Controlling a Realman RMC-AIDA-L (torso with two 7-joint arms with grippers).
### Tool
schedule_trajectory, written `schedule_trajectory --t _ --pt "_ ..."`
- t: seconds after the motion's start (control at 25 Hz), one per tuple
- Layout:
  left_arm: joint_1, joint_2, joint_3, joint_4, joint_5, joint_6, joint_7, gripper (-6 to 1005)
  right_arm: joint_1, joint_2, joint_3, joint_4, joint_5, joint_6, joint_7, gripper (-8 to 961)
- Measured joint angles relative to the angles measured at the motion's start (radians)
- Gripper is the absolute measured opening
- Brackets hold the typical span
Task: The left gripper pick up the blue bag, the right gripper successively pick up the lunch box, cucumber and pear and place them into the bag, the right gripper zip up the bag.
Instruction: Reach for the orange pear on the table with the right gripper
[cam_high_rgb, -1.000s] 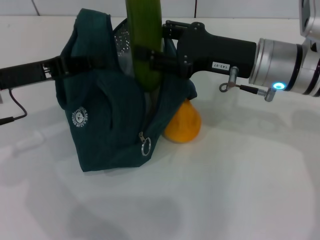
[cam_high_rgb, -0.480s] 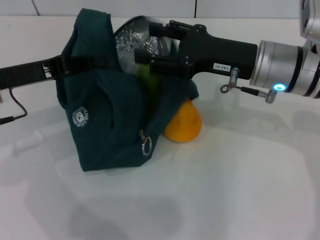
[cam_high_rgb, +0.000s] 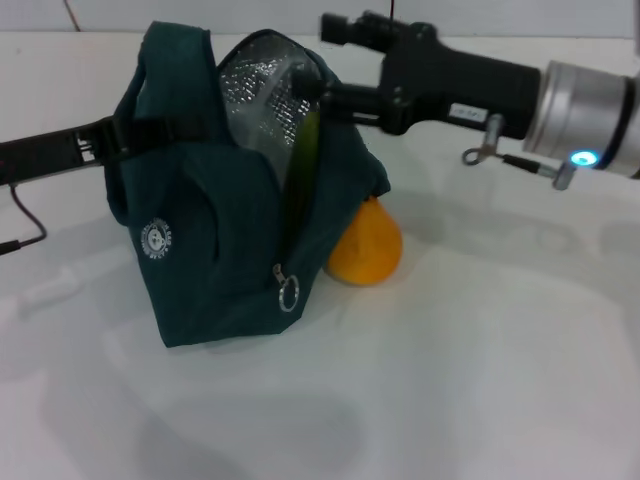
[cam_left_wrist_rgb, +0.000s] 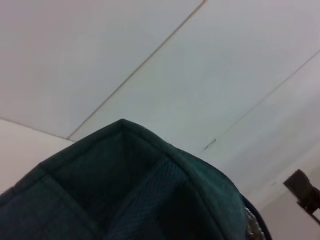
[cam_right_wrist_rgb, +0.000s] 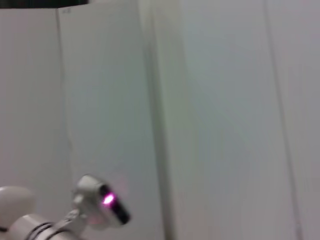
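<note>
The white counter (cam_high_rgb: 480, 380) lies bare along its near edge. Further in, towards the left side, stands the blue bag (cam_high_rgb: 215, 260), its ring zip pull (cam_high_rgb: 289, 293) hanging at the unzipped front seam. The pear (cam_high_rgb: 366, 243) sits on the counter touching the bag's right flank, not yet packed. A second ago the cucumber (cam_high_rgb: 305, 160) stood tall out of the bag's mouth, clamped in the right gripper (cam_high_rgb: 318, 60); now only a green sliver shows against the silver foil lining (cam_high_rgb: 258, 92), so it has dropped inside. The right gripper has let go and risen to the far rim of the opening, its fingers parted and empty. The left gripper (cam_high_rgb: 125, 135) reaches in from the counter's left edge and keeps its fingers pinched on the bag's upper fabric by the handle, holding the mouth up. The lunch box is not visible, presumably already inside. That leaves the pear as the next pick, then the zip.
</note>
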Motion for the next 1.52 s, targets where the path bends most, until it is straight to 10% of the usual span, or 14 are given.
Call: schedule_trajectory --t 0.44,1.52 --pt "0.026 -0.003 -0.043 -0.004 0.000 -0.004 0.019 41 -0.119 -0.056 0.063 -0.018 -0.079 -0.025 0.011 779" --pt "0.052 -0.008 -0.175 -0.130 -0.011 -0.061 0.121 41 -0.201 0.003 0.060 0.011 -0.205 0.053 -0.104 771"
